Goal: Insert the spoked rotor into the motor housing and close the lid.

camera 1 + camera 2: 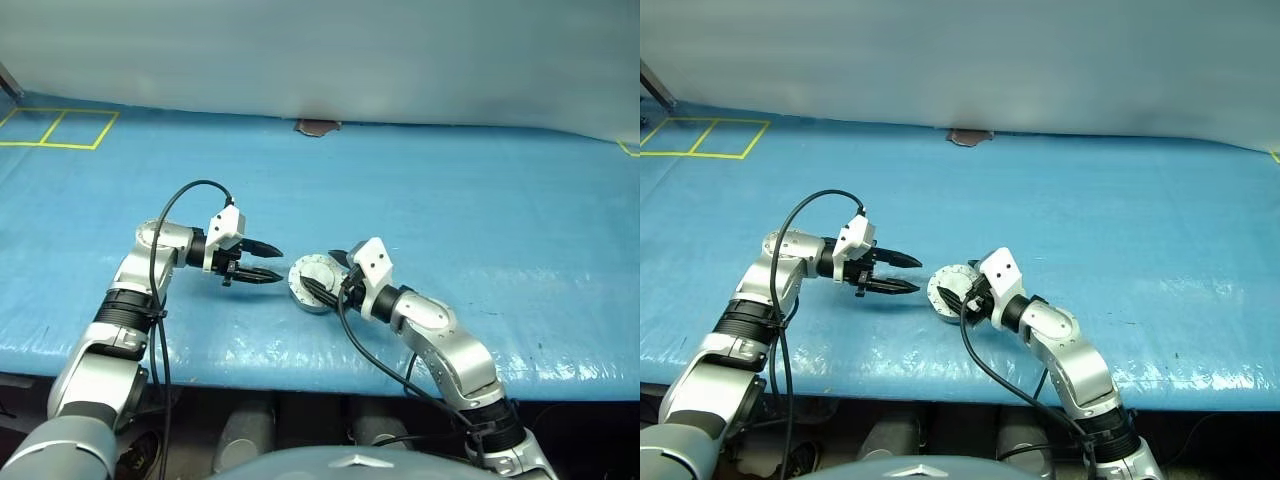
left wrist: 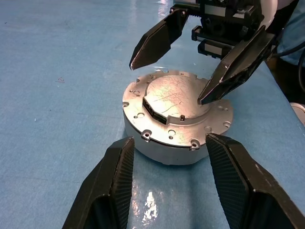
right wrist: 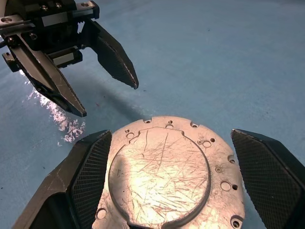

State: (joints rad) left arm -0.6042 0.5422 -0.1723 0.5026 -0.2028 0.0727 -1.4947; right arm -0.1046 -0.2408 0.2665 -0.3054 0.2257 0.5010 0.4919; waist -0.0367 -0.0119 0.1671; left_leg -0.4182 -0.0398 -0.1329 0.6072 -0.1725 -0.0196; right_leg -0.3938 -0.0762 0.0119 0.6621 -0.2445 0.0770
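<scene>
Right gripper (image 1: 335,272) stands with its two black fingers spread wide, one on each side of the motor housing (image 2: 176,119) and not pressing it; in the right wrist view both finger pads (image 3: 88,176) flank the scratched disc with a gap at each side. Left gripper (image 1: 270,262) hangs just beside the housing on the robot's left, its fingers parted and holding nothing, their tips pointing across toward the housing and a little downward.

One housing is seen, resting on the blue table cover (image 1: 450,200) near the front edge, between the two grippers. The lid (image 3: 159,176) sits closed and flat on top (plain grey outer face up, heavily scratched, with a raised round centre and small screw holes around the flange). With the lid shut, the inside of the housing is hidden.

No brand, label or readable writing shows on the housing, lid or grippers.

Count: two grippers, one housing with one lid, yellow tape lines (image 1: 60,128) forming squares at the far left of the cover, and one small brown object (image 1: 317,126) at the far edge.

Left forearm reaches in from the left with the wrist bent inward; right forearm rises from the lower right, its wrist angled toward the housing.
</scene>
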